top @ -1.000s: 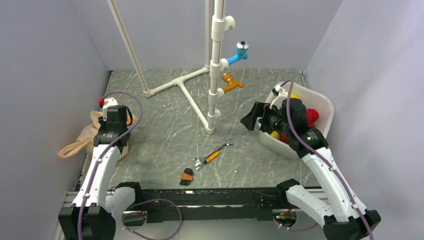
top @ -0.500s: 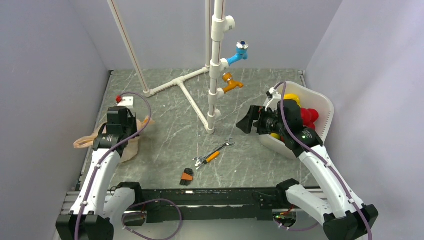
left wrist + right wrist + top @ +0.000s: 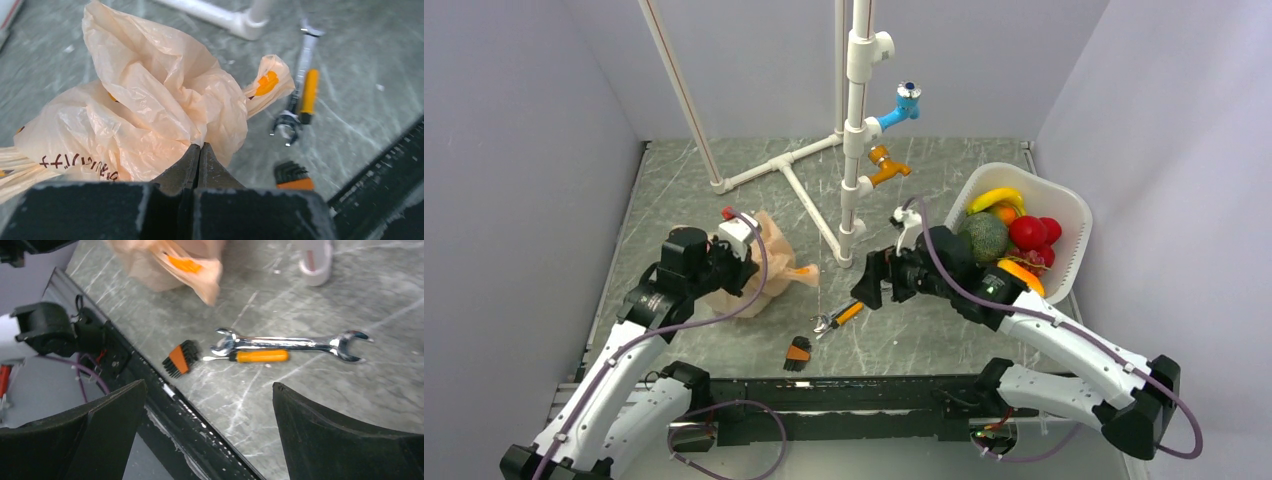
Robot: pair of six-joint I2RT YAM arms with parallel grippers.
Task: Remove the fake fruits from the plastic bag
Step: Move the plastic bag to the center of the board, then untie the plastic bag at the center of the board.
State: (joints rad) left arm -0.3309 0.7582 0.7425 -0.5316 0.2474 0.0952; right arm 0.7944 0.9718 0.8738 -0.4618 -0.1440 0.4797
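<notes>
The peach-orange plastic bag point(image 3: 759, 262) lies crumpled left of the table's centre, and also shows in the left wrist view point(image 3: 150, 100) and the right wrist view point(image 3: 170, 265). My left gripper point(image 3: 736, 264) is shut on a fold of the bag point(image 3: 200, 146). I cannot see inside the bag. A red fruit point(image 3: 1027, 232) and an orange fruit point(image 3: 1021, 272) sit in the white basket point(image 3: 1064, 200) at the right. My right gripper point(image 3: 869, 283) is open and empty point(image 3: 209, 384), above the table just right of the bag.
A wrench point(image 3: 872, 292) and an orange-handled screwdriver point(image 3: 849, 313) lie below my right gripper. A hex key set point(image 3: 798, 352) lies near the front edge. A white pipe stand point(image 3: 854, 150) with taps rises behind. A banana point(image 3: 996, 197) and melon point(image 3: 984, 237) share the basket.
My left gripper has pulled the bag from the left edge rightward toward the centre. My right arm has swung left out of the basket to above the tools.
</notes>
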